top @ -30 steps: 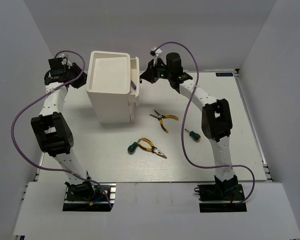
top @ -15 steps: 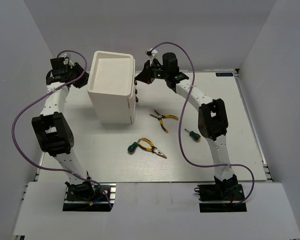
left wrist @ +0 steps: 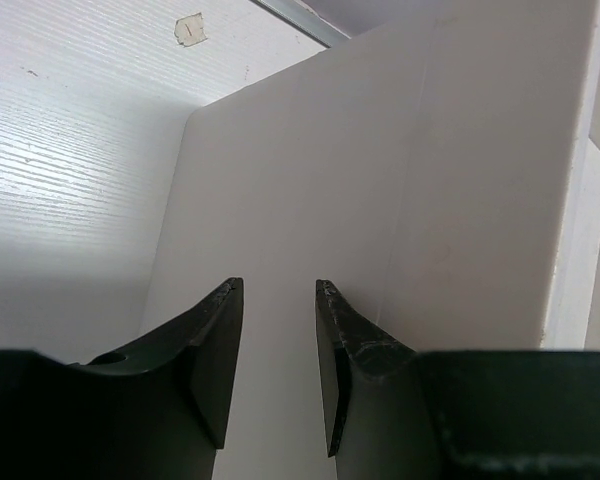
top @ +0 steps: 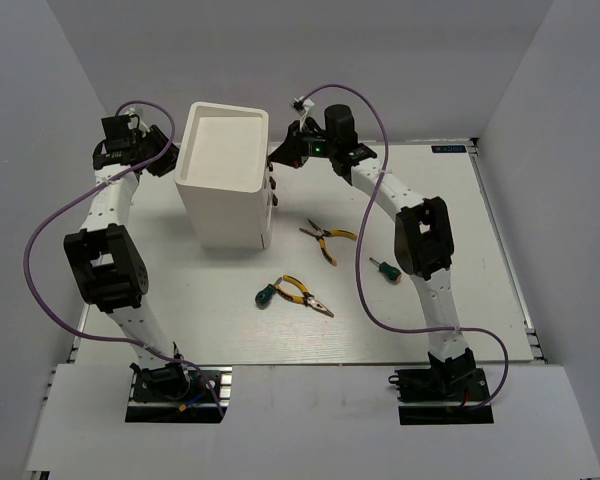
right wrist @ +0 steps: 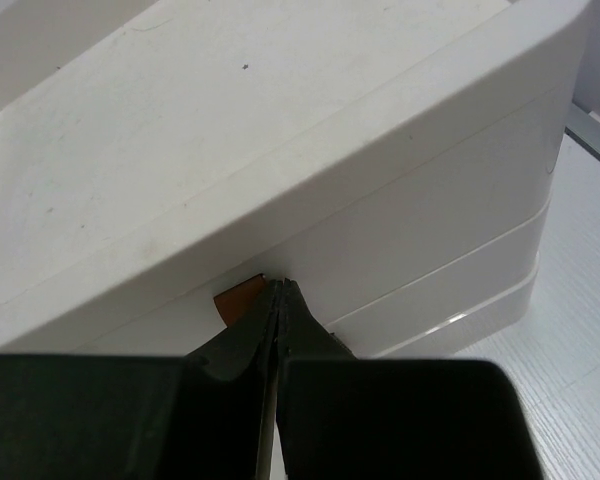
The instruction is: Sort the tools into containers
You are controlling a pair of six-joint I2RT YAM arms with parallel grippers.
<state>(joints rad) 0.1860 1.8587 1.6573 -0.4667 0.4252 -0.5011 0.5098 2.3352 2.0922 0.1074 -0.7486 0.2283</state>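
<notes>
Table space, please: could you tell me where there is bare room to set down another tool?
Free: the right side of the table, between the right arm and the right edge; the near-left patch between the left arm and the left green screwdriver. Crowded: the middle, in front of the drawer box, with far pliers, near pliers and the right green screwdriver.

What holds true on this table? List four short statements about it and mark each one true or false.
1. The far pliers and the near pliers both lie on the table. True.
2. The left gripper is shut. False: its fingers stand apart, at the side wall of the drawer unit.
3. The right gripper is shut, with its tips at the drawer unit's front. True.
4. The top drawer stands pulled out. False: it sits pushed in.
</notes>
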